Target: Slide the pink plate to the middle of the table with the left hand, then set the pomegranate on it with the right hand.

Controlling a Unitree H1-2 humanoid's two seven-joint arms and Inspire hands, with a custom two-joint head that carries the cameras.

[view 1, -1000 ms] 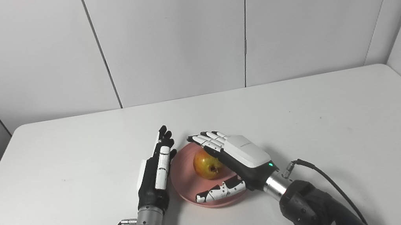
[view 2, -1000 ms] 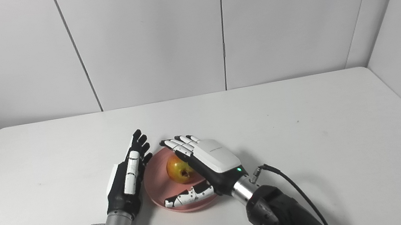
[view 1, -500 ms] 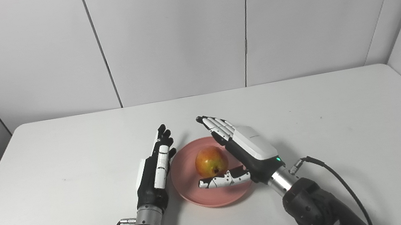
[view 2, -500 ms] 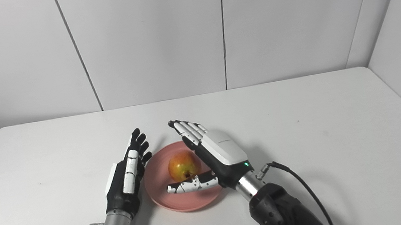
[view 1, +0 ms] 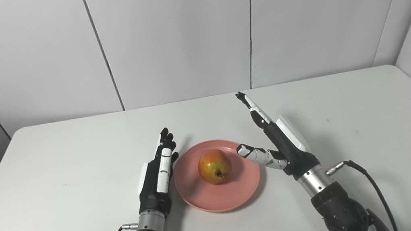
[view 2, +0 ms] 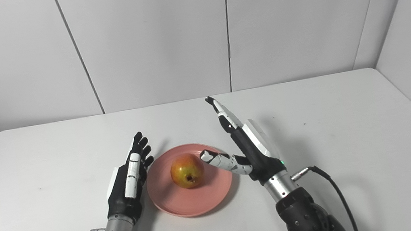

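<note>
- Your pink plate (view 1: pixel 219 195) sits flat on the white surface (view 1: pixel 57 186), near the middle from side to side and toward the near edge.
- The pomegranate (view 1: pixel 214 166) rests on the plate, a little to the far side of its centre, yellow-red with its dark crown end turned toward you.
- Your left hand (view 1: pixel 157 175) stands on edge just beside the plate's left rim, fingers straight and held together, pointing away from you. It grips nothing; whether it touches the rim cannot be told from these views.
- Your right hand (view 1: pixel 281 143) is raised to the right of the plate, palm turned toward the fruit, fingers (view 1: pixel 254 111) extended and pointing up and away.
- Its thumb (view 2: pixel 220 160) juts out to the left, over the plate's right rim, with a clear gap between the tip and the pomegranate. The hand is spread and empty.
- Both forearms come in from the bottom edge, one either side of the plate; a black cable (view 1: pixel 370 184) loops off the right wrist.
- Pale wall panels (view 1: pixel 177 34) stand behind the surface.
</note>
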